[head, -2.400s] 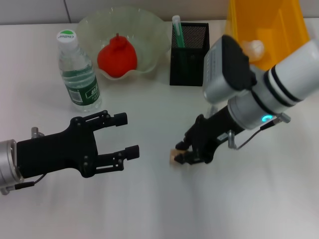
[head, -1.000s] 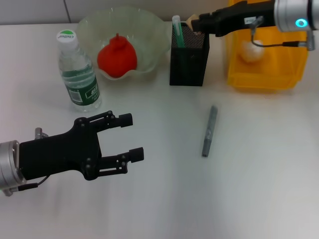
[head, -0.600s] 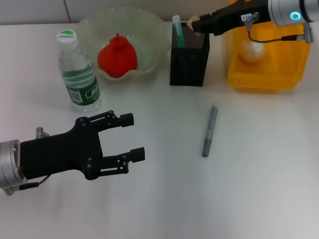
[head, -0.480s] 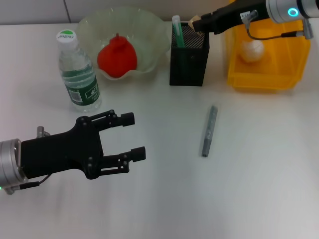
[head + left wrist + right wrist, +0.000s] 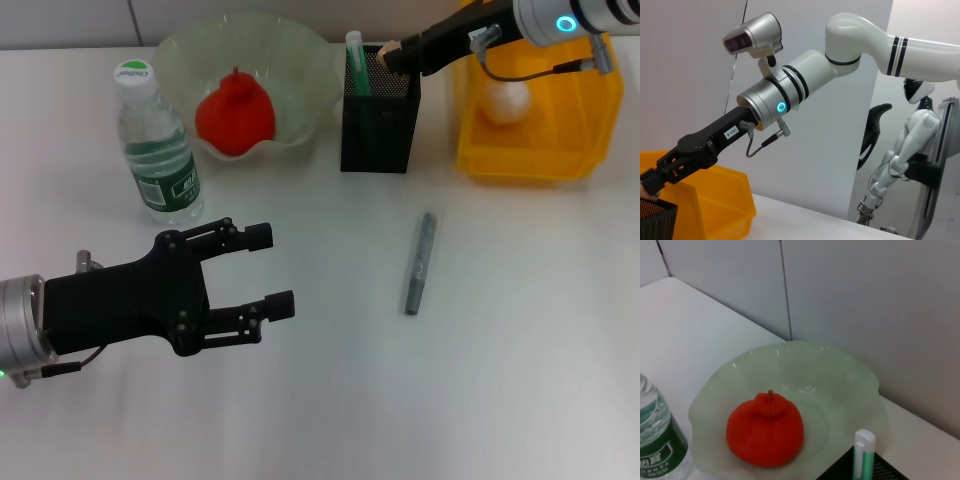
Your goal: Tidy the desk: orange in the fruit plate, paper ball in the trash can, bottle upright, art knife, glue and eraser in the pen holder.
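My right gripper (image 5: 392, 54) is shut on the tan eraser (image 5: 387, 48), just above the back rim of the black mesh pen holder (image 5: 378, 115). A green-and-white glue stick (image 5: 354, 62) stands inside the holder. The grey art knife (image 5: 420, 262) lies flat on the table in front of it. The orange (image 5: 235, 115) rests in the pale-green fruit plate (image 5: 295, 45). Left of the plate, the bottle (image 5: 155, 145) stands upright. The paper ball (image 5: 505, 101) lies in the yellow trash can (image 5: 530, 155). My left gripper (image 5: 270, 268) hovers open over the near left table, holding nothing.
The left wrist view shows the right arm reaching over the trash can (image 5: 705, 200) to the pen holder's corner (image 5: 655, 220), with a wall behind. In the right wrist view are the orange (image 5: 765, 430), fruit plate (image 5: 840, 370), bottle (image 5: 657, 440) and glue stick (image 5: 863, 450).
The right gripper took the eraser off the table and carried it up to the pen holder, then edged slightly left. The left arm has barely moved.
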Robot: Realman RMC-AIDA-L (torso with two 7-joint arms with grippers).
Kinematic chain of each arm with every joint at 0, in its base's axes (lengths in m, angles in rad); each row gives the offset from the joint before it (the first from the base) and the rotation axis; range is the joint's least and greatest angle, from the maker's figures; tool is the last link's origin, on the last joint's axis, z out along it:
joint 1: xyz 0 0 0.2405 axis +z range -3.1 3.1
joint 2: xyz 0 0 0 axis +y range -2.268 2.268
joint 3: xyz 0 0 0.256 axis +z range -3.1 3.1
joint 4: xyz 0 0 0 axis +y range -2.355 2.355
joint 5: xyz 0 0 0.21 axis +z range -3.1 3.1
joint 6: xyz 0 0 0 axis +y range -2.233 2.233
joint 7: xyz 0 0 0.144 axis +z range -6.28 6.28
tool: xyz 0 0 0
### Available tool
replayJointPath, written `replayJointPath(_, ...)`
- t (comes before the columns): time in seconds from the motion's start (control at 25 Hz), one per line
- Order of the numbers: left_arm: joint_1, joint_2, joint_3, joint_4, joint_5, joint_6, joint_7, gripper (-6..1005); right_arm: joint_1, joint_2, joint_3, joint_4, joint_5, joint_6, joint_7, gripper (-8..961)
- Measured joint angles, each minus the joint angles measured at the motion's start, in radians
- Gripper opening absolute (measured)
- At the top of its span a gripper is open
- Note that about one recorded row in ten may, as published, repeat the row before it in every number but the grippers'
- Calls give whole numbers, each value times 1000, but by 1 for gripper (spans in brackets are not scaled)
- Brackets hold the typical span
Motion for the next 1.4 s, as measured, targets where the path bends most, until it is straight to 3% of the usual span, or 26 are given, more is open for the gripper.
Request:
replayJointPath(0.16,-1,0,0,1,0,0,0,807,3,0,0,11,0,4,0,244)
replayJointPath(0.36,-1,0,0,3,0,0,-1,807,4,1,0,5,3,4,10,311)
replayJointPath(0.52,-1,0,0,5,0,0,0,807,3,1,0,-26,4,-13,38,418)
replayJointPath(0.76,-8,0,0,6,0,0,1,806,-4,-4,-41,-242,-12,-272,296,562)
replayJointPath(0.96,-10,0,0,7,0,0,1,806,27,-5,-99,-318,-104,-434,458,637)
replayJointPath(1.16,-10,0,0,9,0,13,0,807,57,0,-158,-292,-153,-483,516,636)
replayJointPath(1.4,-10,0,0,8,-2,18,4,807,102,0,-188,-143,-184,-467,528,637)
